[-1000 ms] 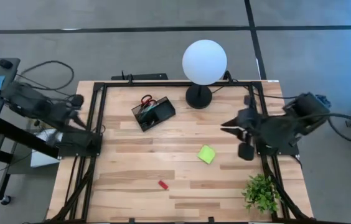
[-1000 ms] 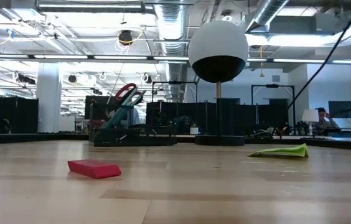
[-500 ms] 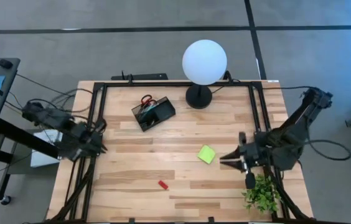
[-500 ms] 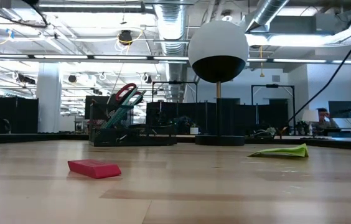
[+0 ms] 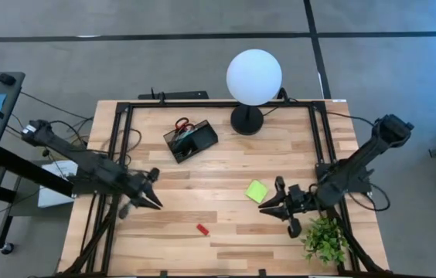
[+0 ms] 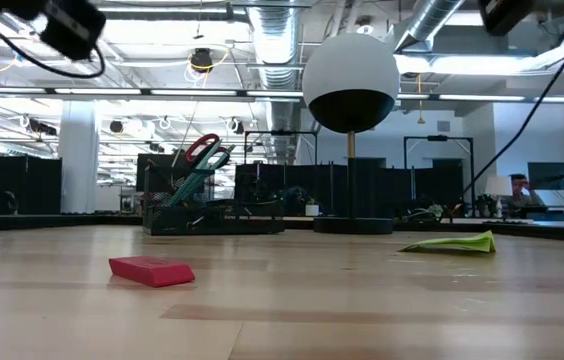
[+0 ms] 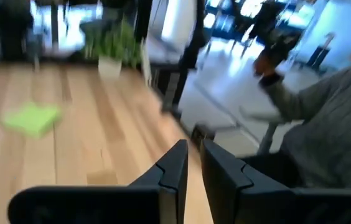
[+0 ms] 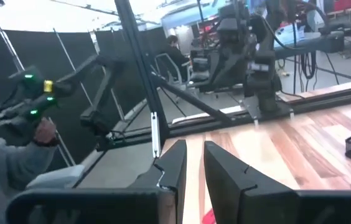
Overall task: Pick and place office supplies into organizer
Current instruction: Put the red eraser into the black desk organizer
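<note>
- Both arms have swung in over the wooden bench since a second ago: the left hand from the bench's left edge, the right hand from higher on its right side down toward the near edge.
- Nearest, the small flat red piece lies near the bench's near edge, apart from both hands and closer to the left one. It looks light and stiff, so I would pinch it across its short sides.
- Next, the lime-green square sticky-note pad sits just beside the right hand. It looks light and soft-edged; a corner seems curled up in the low view, so an edge grip suits it.
- Each hand's fingers are pressed almost together, carrying nothing.
- Farthest, the black rectangular organizer tray stands near the bench's far edge, with red-handled scissors upright in it.
</note>
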